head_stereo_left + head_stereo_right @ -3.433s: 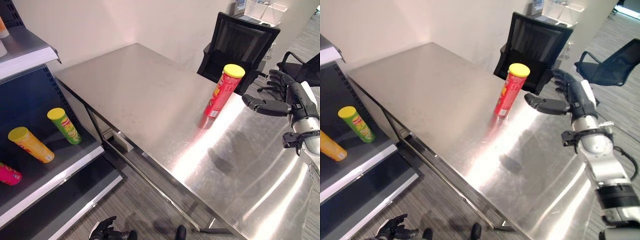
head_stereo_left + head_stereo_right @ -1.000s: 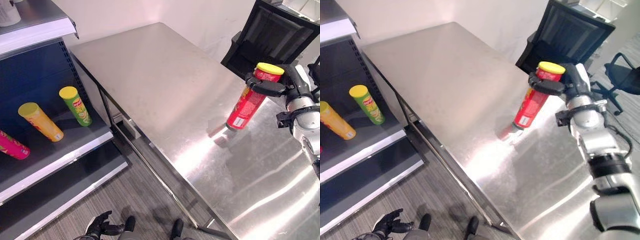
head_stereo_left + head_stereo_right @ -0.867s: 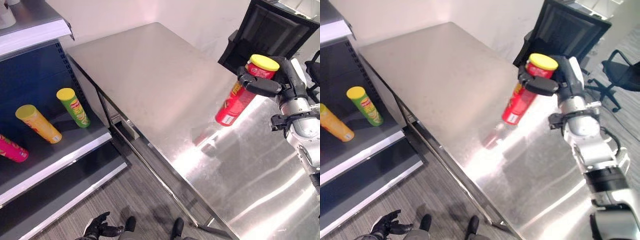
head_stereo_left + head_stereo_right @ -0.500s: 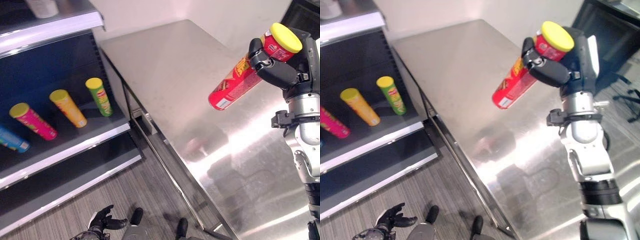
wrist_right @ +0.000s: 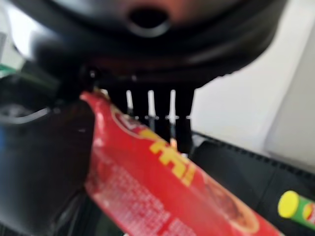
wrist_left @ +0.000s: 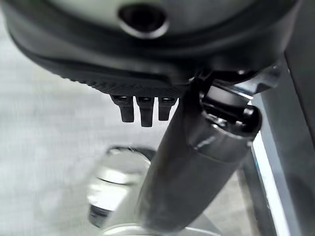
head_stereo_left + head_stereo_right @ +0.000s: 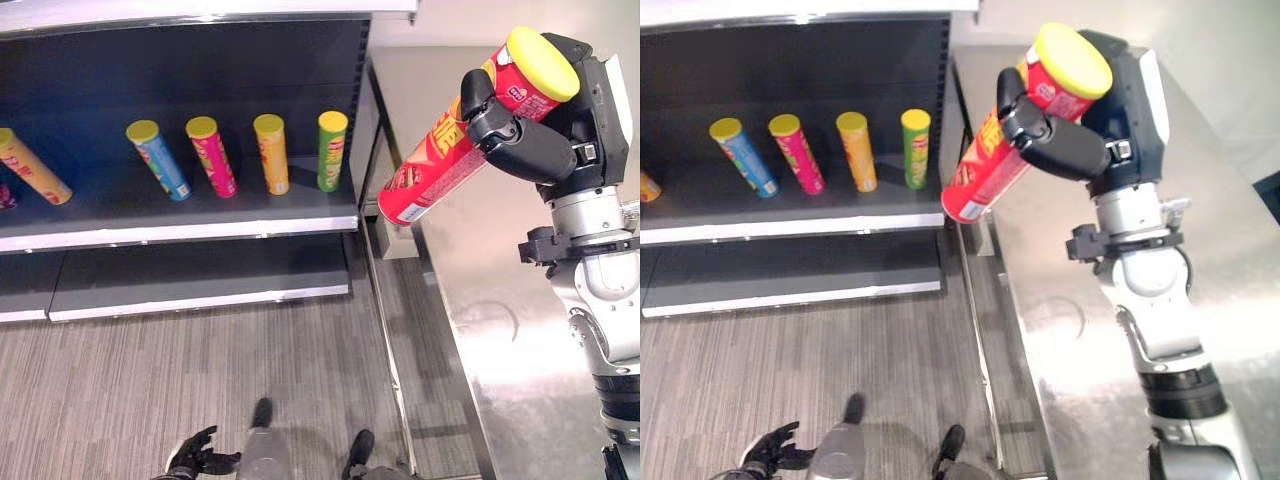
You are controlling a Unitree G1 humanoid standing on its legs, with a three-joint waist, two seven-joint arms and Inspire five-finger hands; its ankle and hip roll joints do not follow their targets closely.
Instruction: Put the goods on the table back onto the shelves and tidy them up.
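Red crisp tube (image 7: 452, 150), yellow-lidded: held aloft, tilted, in right hand (image 7: 530, 135), fingers wrapped near the lid, at 3 o'clock of the shelf (image 7: 200, 205). Likely light, rigid, smooth-walled; mid-body hold steadier. Left hand (image 7: 190, 460): relaxed, empty.

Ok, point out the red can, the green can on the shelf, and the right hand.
red can (image 7: 440, 165), left eye view, middle of its body.
green can (image 7: 331, 152), left eye view, its side below the yellow lid.
right hand (image 7: 1118, 95), right eye view, back of the palm.
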